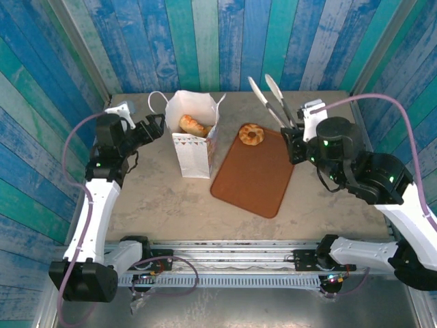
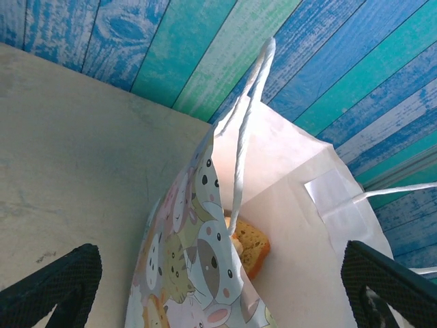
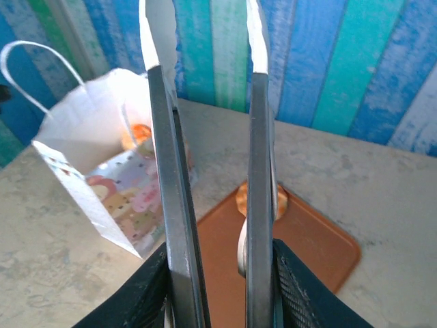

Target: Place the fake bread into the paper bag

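one bun (image 1: 251,134) lies on tray (image 1: 249,181), other bread (image 1: 194,125) inside bag (image 1: 193,154). right hand (image 1: 295,140) clenched on tongs (image 1: 272,100), tips empty; left hand (image 1: 157,126) released, beside bag. risk: bun slips from tongs, or tongs tip light bag.

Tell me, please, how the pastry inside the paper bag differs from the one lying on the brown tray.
Place: the bagged pastry sits inside the upright paper bag; the tray pastry lies in the open at the far corner of the brown tray. Shape: the bagged pastry looks elongated; the tray pastry is round with a darker centre. Both are golden-brown.
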### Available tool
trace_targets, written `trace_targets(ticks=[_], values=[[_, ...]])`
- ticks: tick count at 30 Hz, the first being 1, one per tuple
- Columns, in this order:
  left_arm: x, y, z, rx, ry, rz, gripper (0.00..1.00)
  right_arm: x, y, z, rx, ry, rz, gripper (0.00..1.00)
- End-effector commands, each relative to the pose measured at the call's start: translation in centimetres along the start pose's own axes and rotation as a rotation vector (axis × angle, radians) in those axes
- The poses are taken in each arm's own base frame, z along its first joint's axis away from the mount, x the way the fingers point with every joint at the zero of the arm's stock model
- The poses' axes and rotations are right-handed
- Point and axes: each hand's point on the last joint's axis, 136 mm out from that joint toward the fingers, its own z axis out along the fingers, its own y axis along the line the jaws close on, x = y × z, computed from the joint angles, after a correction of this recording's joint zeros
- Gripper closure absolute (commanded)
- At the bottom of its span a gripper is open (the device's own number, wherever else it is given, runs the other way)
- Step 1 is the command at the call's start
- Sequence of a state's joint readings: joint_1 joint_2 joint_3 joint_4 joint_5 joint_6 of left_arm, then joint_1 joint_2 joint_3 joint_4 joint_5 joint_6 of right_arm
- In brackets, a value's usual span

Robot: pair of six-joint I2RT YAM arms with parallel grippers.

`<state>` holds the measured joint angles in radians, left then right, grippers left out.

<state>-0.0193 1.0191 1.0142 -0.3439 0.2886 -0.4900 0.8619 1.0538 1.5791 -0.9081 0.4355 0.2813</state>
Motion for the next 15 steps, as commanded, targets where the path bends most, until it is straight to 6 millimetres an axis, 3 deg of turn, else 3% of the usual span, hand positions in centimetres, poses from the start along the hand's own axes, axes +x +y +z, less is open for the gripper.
trace_targets(ticks=[1,7,15], values=[[-1.3,-0.5,-1.5,-0.005,-0.054,0.029,0.06,1.5,-1.4,0.9,0.042,0.029,0.050,0.64],[-1.8,-1.2,-2.1,0.035,-0.107,0.038,0.06,4.7,-3.8,4.1,0.079,0.153,0.100,0.63],[-2.6,-1.5,-2.8,0.055,-0.187,0.079,0.06,8.8,-6.4,10.1,0.085,0.339,0.185,0.60]])
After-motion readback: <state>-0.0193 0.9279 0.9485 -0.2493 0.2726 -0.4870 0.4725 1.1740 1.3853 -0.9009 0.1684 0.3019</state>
